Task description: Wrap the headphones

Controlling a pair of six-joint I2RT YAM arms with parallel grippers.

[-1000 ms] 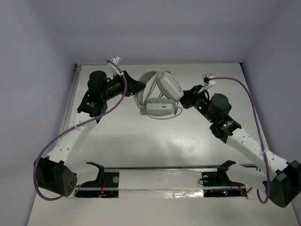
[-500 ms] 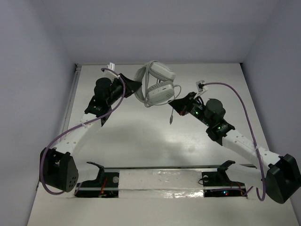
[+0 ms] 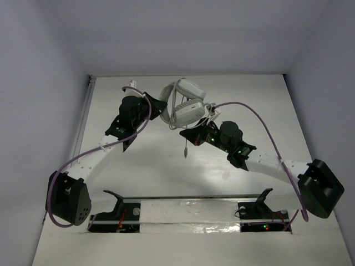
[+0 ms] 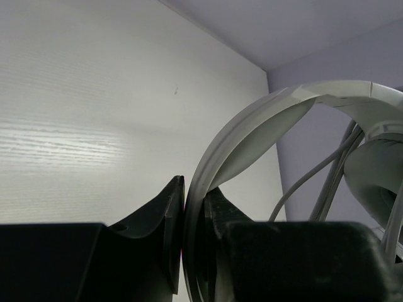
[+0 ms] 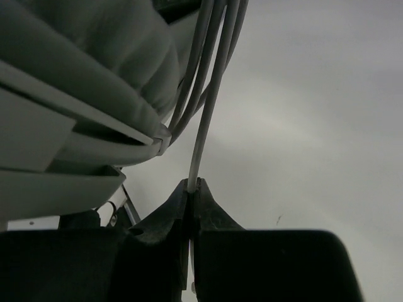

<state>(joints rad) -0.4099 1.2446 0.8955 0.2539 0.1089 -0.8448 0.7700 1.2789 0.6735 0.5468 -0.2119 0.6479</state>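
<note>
Plain white bench [image 3: 166,172] under the headphones [image 3: 186,108]: left end effector [image 4: 194,189] clamps the stiff-looking headband [image 4: 264,110], right end effector [image 5: 192,185] pinches the probably floppy cord [image 5: 204,132].

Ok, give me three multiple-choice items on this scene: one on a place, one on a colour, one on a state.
1. Where are the headphones?
A. beside the left arm's base
B. between the left gripper and the right gripper
C. at the near right corner

2. What colour are the arm cables?
A. green
B. orange
C. purple

3. What does the right gripper hold?
A. the cord
B. an ear cup
C. nothing

Answers: 1 B, the top view shows them between the two arms' tips; 2 C, a purple loop trails each arm; 3 A, its fingers pinch the thin white cord.
</note>
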